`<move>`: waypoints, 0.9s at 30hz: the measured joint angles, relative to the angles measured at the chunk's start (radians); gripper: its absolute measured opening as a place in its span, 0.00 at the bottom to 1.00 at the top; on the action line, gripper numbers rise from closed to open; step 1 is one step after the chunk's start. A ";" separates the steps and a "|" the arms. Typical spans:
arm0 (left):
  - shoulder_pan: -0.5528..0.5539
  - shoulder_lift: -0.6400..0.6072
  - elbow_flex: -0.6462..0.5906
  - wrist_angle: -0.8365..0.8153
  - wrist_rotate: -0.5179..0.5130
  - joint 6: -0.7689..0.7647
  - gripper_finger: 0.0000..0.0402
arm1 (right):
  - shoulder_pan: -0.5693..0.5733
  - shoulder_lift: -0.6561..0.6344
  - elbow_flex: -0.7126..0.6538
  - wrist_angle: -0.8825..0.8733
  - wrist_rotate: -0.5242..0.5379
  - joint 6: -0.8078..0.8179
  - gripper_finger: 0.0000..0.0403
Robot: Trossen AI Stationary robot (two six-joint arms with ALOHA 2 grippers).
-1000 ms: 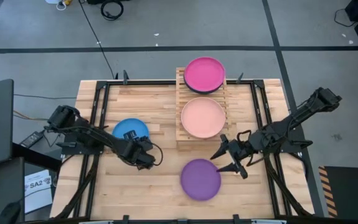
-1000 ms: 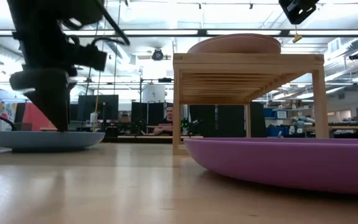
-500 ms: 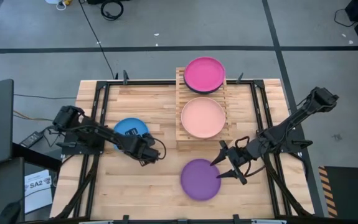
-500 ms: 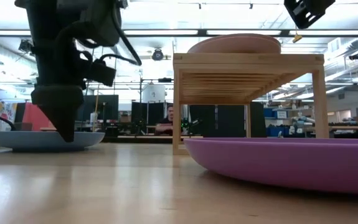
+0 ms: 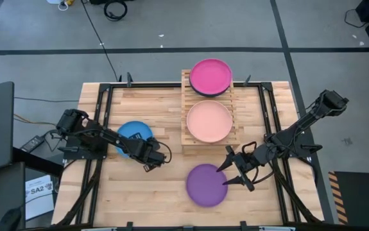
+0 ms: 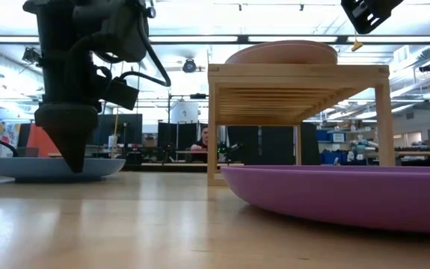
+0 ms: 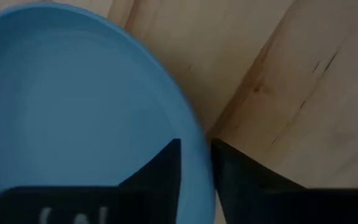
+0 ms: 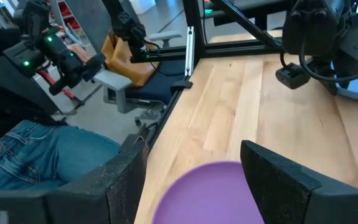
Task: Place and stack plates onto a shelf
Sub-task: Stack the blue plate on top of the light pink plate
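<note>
A blue plate [image 5: 133, 133] lies flat on the table's left half, also seen in the low view [image 6: 20, 167]. My left gripper [image 5: 144, 154] [image 6: 73, 166] points down at its near-right rim, closing around it. A purple plate [image 5: 206, 185] [image 8: 211, 193] rests near the table's near edge. My right gripper [image 5: 228, 173] [image 8: 194, 152] hovers open over the purple plate's right rim, touching nothing. The wooden shelf [image 5: 187, 138] [image 6: 297, 93] carries a salmon plate [image 5: 208, 122] [image 6: 282, 52] on its near tier. A magenta plate [image 5: 210, 76] sits on its far tier. My left gripper is not yet pinching the blue plate's rim [image 7: 198, 134] at its near-right side. One finger [image 7: 163, 168] stands over the inside of the plate, the other [image 7: 238, 174] outside over the wood. The fingers come from above, pointing down. The plate lies flat on the table.
Black frame rails [image 5: 101, 115] run along both table sides. Bare planks [image 5: 165, 192] lie between the blue and purple plates. A person in jeans [image 8: 35, 155] sits beyond the table edge in the right wrist view.
My right gripper moved toward the near edge, closer to the purple plate, staying open. My left gripper shifted slightly along the blue plate's rim, coming down and closing. No plate has moved.
</note>
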 joint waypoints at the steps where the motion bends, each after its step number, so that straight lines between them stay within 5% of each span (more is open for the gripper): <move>1: 0.000 0.000 0.000 0.001 0.000 0.000 0.21 | 0.000 0.000 0.000 -0.002 0.000 0.000 0.65; 10: 0.000 0.000 0.000 0.004 -0.003 -0.002 0.03 | 0.000 0.000 0.000 -0.003 -0.003 0.000 0.65; 27: -0.001 -0.002 0.000 0.003 0.001 -0.011 0.03 | 0.000 0.000 0.000 -0.004 -0.003 0.000 0.65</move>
